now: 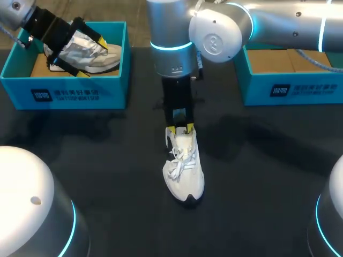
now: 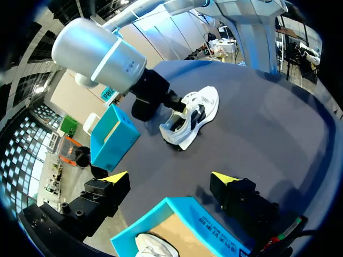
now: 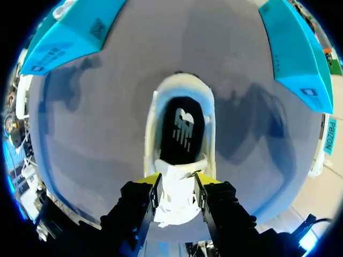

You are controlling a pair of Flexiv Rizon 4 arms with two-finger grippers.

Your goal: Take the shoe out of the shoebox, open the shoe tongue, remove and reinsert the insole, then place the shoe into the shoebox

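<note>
While the white sneaker (image 1: 184, 171) lies on the counter (image 1: 107, 160), nearer than the left shoebox (image 1: 80, 93) and the right shoebox (image 1: 289, 88), its tongue (image 3: 177, 197) is pinched by the right gripper (image 3: 178, 181). Removal from the box is judged complete, and tongue opening is judged to be in hand. The black insole (image 3: 182, 131) is seen seated inside. Its removal, its reinsertion and the sneaker's return to a box are not yet done. The left gripper (image 2: 170, 178) is spread over the left shoebox, where a second shoe (image 1: 94, 53) lies.

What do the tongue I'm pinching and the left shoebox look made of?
Tongue: probably soft white textile, matte; it crumples between the right gripper fingers. Left shoebox: apparently cardboard, smooth teal outside, bare brown inside.
</note>
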